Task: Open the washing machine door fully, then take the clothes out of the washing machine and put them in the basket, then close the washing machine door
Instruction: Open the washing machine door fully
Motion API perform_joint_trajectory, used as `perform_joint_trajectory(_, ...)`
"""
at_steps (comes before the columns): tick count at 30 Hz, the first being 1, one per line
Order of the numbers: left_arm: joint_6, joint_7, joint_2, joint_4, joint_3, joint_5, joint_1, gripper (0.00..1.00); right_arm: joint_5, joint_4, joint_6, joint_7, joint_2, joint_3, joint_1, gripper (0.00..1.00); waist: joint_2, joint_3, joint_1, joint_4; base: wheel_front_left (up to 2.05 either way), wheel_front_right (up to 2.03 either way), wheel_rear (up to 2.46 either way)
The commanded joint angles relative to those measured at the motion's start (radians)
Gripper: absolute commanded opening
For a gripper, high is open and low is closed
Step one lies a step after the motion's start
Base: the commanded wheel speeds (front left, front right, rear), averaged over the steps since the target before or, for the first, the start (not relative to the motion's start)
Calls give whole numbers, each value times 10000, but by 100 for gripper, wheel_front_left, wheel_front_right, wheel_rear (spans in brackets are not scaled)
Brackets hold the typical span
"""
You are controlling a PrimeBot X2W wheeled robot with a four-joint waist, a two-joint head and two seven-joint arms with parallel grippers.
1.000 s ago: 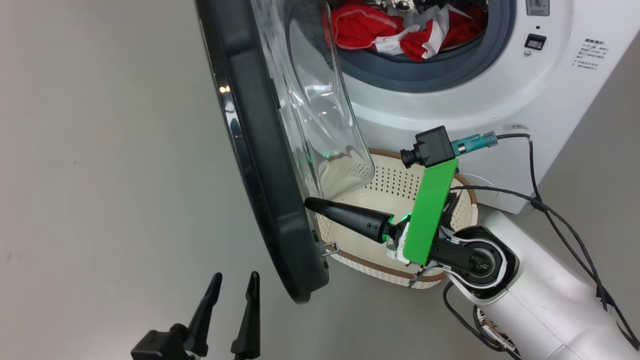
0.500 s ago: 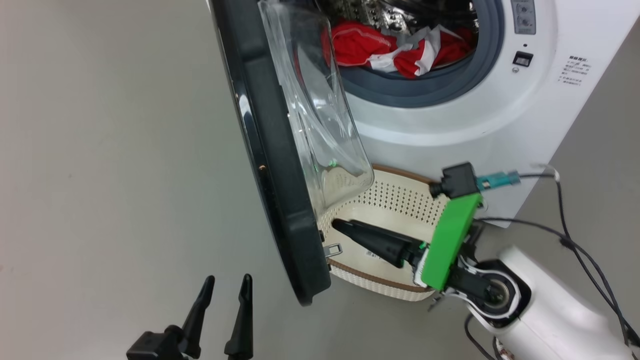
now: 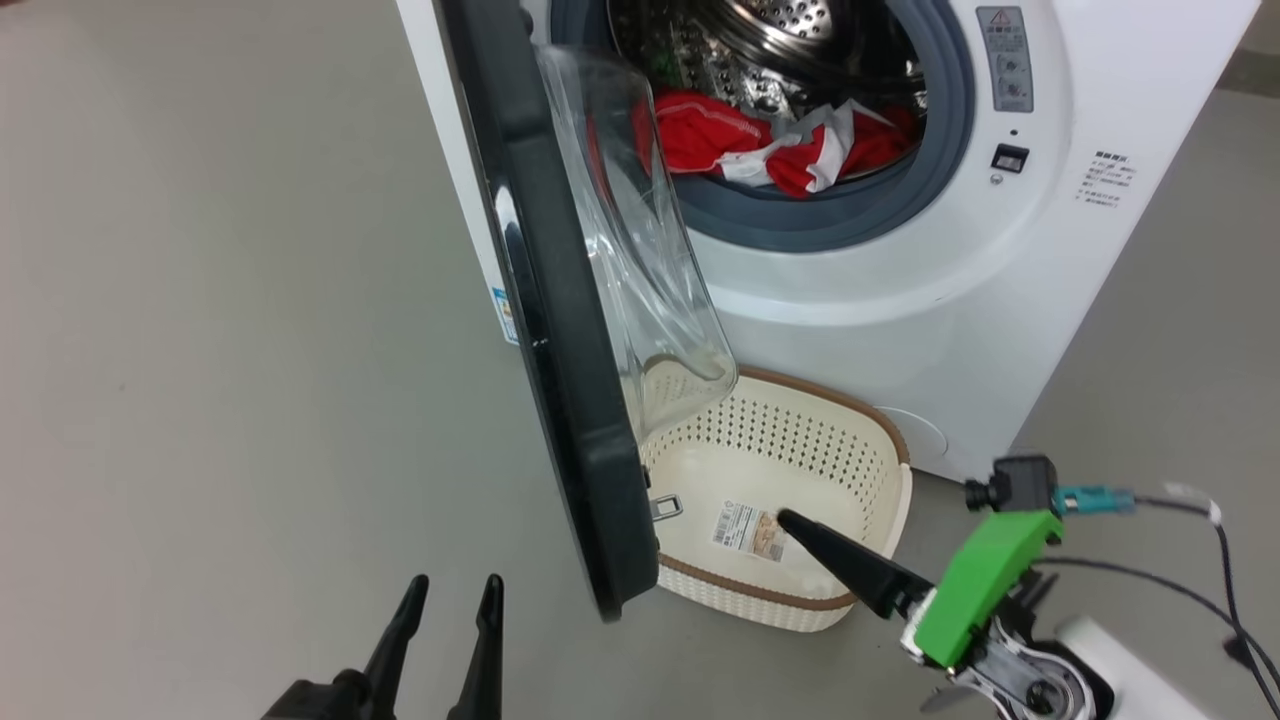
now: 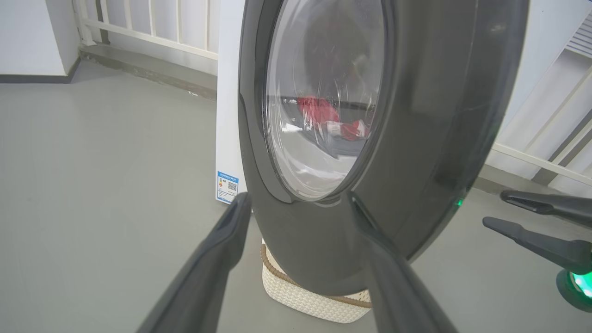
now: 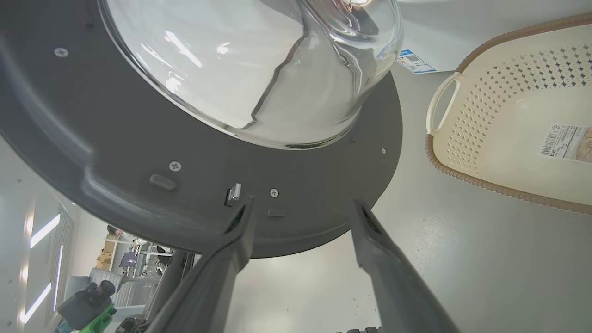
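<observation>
While head view bares the clothes (image 3: 700, 140), wrist views show left gripper (image 4: 298, 200) and right gripper (image 5: 303, 200) spread, empty.

Lit brightly and evenly, with soft shadows. Caught white glare streaks on washing machine door (image 5: 240, 69) glass, upper centre of right wrist view. Bowed straight lines near wrist-view edges.

Smooth grey floor (image 3: 200, 350) meets a white wall (image 4: 27, 37) and white railing (image 4: 152, 27).

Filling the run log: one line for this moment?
door: open | clothes: in washing machine | basket: empty, below door | left hand: open, empty | right hand: open, empty
</observation>
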Motion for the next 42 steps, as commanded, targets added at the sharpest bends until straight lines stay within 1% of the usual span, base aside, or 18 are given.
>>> perform_joint_trajectory(1, -77, -120, 77, -133, 389, 140, -21, 100, -60, -161, 77, -293, -98, -12, 198, 100, 0, -105, 0, -56, 0, 0, 0)
perform_joint_trajectory(7, -215, -120, 77, 51, 461, 284, -66, 100, -120, -22, 77, -1033, -381, -151, 818, 100, 0, -250, 0, -112, 0, 0, 0)
perform_joint_trajectory(10, -265, -120, 77, 122, 503, 334, -49, 100, -502, 116, 77, -1548, -599, -25, 1005, 100, 0, -343, 0, -143, 0, 0, 0)
perform_joint_trajectory(11, -265, -120, 77, 122, 503, 334, -49, 100, -502, 116, 77, -1548, -599, -25, 1005, 100, 0, -343, 0, -143, 0, 0, 0)
perform_joint_trajectory(12, -296, -120, 77, 167, 524, 365, -29, 100, -734, 262, 77, -1992, -699, 77, 1093, 100, 0, -397, 0, -165, 0, 0, 0)
perform_joint_trajectory(13, -296, -120, 77, 167, 524, 365, -29, 100, -734, 262, 77, -1992, -699, 77, 1093, 100, 0, -397, 0, -165, 0, 0, 0)
perform_joint_trajectory(23, -366, -120, 77, 258, 652, 422, 36, 100, -2185, 1077, 77, -4138, -1305, 1252, 855, 100, 0, -520, 0, -357, 0, 0, 0)
perform_joint_trajectory(28, -374, -120, 77, 251, 716, 440, 53, 100, -2896, 1368, 77, -4574, -1394, 1340, 605, 100, 0, -482, 0, -501, 0, 0, 0)
perform_joint_trajectory(30, -368, -120, 77, 239, 732, 444, 30, 100, -3411, 1288, 77, -4592, -1344, 848, 533, 100, 0, -436, 0, -571, 0, 0, 0)
perform_joint_trajectory(34, -351, -120, 77, 225, 737, 438, -21, 100, -4985, 915, 77, -4597, -1073, -506, 810, 100, 0, -371, 0, -651, 0, 0, 0)
perform_joint_trajectory(37, -343, -120, 77, 223, 732, 429, -56, 100, -6273, 600, 77, -4599, -763, -1536, 1168, 100, 0, -345, 0, -670, 0, 0, 0)
perform_joint_trajectory(42, -350, -120, 77, 223, 719, 445, -78, 100, -8400, 54, 77, -4600, -203, -2902, 1779, 100, 0, -346, 0, -659, 0, 0, 0)
